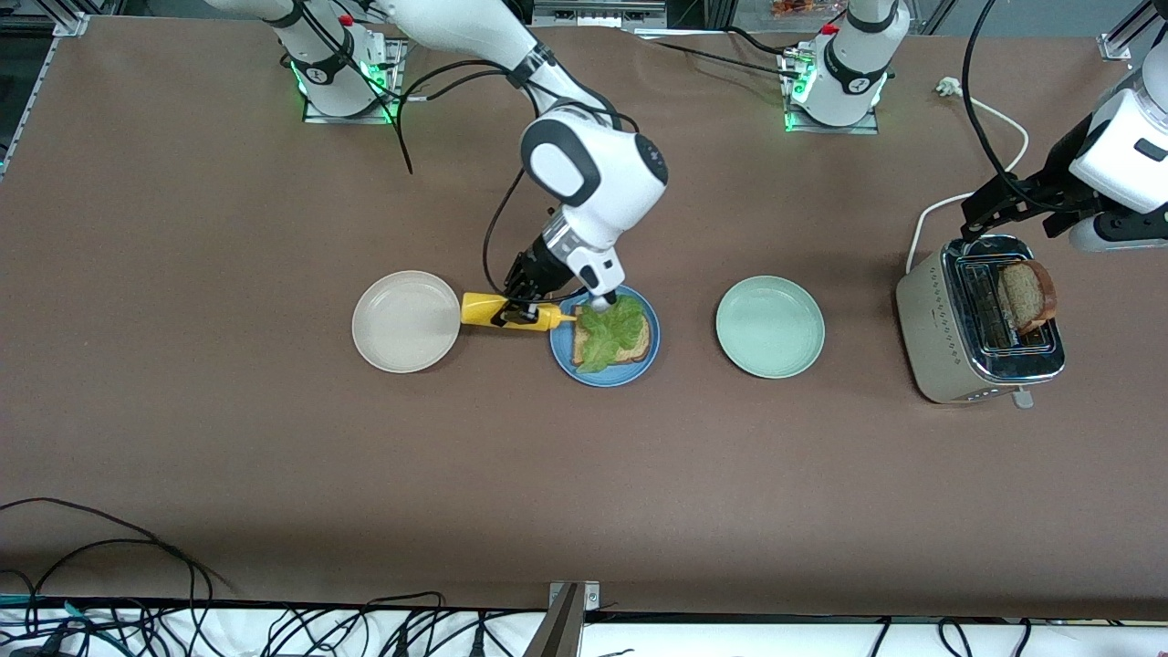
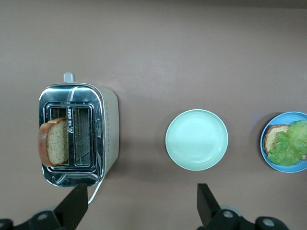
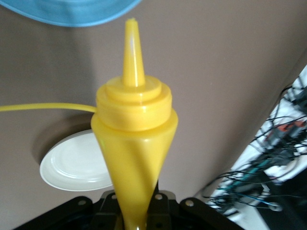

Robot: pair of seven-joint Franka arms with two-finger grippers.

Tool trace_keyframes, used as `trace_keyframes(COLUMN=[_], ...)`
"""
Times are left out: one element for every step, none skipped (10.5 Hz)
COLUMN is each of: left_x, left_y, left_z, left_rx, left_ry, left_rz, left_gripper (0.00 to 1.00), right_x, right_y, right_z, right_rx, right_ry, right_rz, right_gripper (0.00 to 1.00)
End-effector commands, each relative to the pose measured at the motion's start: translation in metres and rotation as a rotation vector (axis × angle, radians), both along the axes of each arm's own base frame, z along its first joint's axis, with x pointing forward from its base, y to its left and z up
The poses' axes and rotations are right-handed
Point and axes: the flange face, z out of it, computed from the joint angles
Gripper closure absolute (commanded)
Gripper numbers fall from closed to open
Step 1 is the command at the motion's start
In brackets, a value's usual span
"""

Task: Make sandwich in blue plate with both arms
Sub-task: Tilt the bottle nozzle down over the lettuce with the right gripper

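Note:
The blue plate [image 1: 604, 379] holds one slice of brown toast [image 1: 635, 347] with a ruffled green lettuce leaf [image 1: 610, 330] on top; this open half of the sandwich also shows in the left wrist view, as the lettuce [image 2: 290, 146] on the blue plate [image 2: 288, 168]. My right gripper [image 1: 520, 306] is shut on a yellow squeeze bottle [image 1: 511, 312], held on its side with the nozzle at the plate's rim. In the right wrist view the bottle [image 3: 134, 124] points toward the blue plate [image 3: 72, 12]. My left gripper [image 1: 995, 205] hangs open and holds nothing, over the table beside the toaster [image 1: 981, 319].
A second toast slice [image 1: 1029, 294] stands in the silver toaster's slot and also shows as the slice [image 2: 53, 141] in the left wrist view. A pale green plate [image 1: 769, 326] lies between the toaster and the blue plate. A beige plate [image 1: 405, 321] lies toward the right arm's end.

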Motion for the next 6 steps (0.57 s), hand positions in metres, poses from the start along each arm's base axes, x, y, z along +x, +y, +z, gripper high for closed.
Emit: trace_keyframes(left_x=[-0.002,-0.002,-0.002,-0.001,-0.001,-0.002], left_y=[0.000,0.000,0.000,0.000,0.001,0.002], left_z=[0.006,0.006,0.006,0.005,0.005,0.005], left_rx=[-0.005,-0.005,-0.005,-0.004,-0.002,0.000], left_ry=[0.009,0.011,0.009,0.011,0.011,0.012], left_rz=[0.004,0.004,0.004,0.003,0.003,0.006], left_gripper=[0.00,0.00,0.00,0.00,0.00,0.00], right_x=[0.039,0.051,0.067,0.085,0.103,0.120], right_y=[-0.051,-0.068,-0.090,-0.115,-0.146,-0.178], right_z=[0.053,0.063,0.074,0.081,0.083,0.087], right_rx=[0.207,0.262,0.348,0.445,0.529,0.607], right_ry=[0.089,0.125,0.174,0.241,0.314,0.368], right_rz=[-0.172,-0.208,-0.238,-0.249,-0.255,-0.258], right_gripper=[0.84,0.84,0.84,0.84,0.84,0.84])
